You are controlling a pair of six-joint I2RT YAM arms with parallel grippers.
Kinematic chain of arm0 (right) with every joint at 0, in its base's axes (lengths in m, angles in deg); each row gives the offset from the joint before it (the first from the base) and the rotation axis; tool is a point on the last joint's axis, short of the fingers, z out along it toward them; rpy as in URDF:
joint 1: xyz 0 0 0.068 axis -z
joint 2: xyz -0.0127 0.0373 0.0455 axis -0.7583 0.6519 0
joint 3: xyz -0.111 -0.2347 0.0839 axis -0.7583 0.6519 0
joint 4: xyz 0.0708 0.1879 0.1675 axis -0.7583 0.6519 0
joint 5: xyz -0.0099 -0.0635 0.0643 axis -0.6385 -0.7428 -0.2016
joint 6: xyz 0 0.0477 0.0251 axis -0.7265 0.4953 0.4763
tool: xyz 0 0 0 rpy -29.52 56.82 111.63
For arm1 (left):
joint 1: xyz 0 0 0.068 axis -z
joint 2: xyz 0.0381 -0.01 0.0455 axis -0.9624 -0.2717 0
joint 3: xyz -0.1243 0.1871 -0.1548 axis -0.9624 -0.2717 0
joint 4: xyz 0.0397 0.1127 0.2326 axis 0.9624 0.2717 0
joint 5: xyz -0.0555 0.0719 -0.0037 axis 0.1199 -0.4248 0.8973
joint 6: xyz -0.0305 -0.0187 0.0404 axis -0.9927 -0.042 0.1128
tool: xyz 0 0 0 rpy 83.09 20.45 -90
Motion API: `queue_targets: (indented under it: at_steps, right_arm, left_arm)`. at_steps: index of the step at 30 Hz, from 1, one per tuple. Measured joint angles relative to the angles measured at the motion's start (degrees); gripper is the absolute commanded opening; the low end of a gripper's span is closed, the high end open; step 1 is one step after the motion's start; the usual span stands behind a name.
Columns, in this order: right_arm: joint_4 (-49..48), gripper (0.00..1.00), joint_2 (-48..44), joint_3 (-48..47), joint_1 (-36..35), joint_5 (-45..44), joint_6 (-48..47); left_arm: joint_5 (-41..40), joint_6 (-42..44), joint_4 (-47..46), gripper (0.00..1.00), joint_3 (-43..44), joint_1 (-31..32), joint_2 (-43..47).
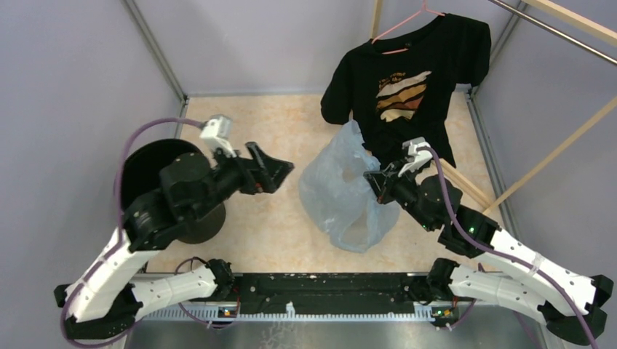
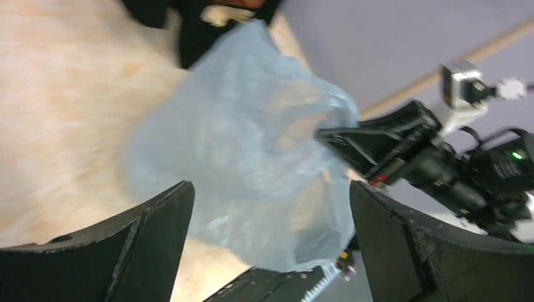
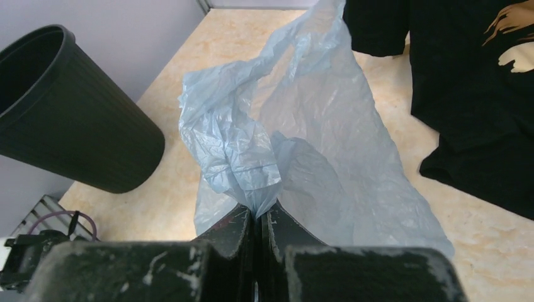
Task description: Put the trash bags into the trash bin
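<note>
Beige marbled surface [image 1: 276, 225] lies under the pale-blue trash bag [image 1: 338, 193], whose bunched edge is pinched between the jaws of the right gripper [image 3: 258, 217]. The left gripper [image 1: 278, 166], jaws spread, faces the bag. The black trash bin [image 1: 149, 171] stands beneath that arm, at the left.

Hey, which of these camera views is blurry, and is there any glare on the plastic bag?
Left wrist view: motion-blurred, the trash bag and beige surface smeared and soft-edged. Right wrist view: sharp, wrinkles crisp where the right gripper pinches the bag, no strong glare on the film. Top view: even, soft light, faint shadows, the trash bin a nearly featureless black.
</note>
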Motion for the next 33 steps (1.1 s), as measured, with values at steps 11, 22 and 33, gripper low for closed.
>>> queue_targets:
  at_steps: [11, 22, 33]
  right_arm:
    - [-0.9, 0.0, -0.7, 0.7, 0.0, -0.1, -4.4]
    - [1.8, 0.0, -5.9, 0.7, 0.0, -0.5, -6.0]
    - [1.9, 0.0, -5.7, 0.7, 0.0, 0.8, -6.2]
  left_arm:
    - [-31.8, -8.1, 32.3, 0.99, 5.3, 0.0, 2.3]
    - [-45.2, -12.4, 39.2, 0.98, -2.8, -0.1, -0.5]
    - [-33.2, 11.4, 19.1, 0.98, -4.6, -26.1, -4.0]
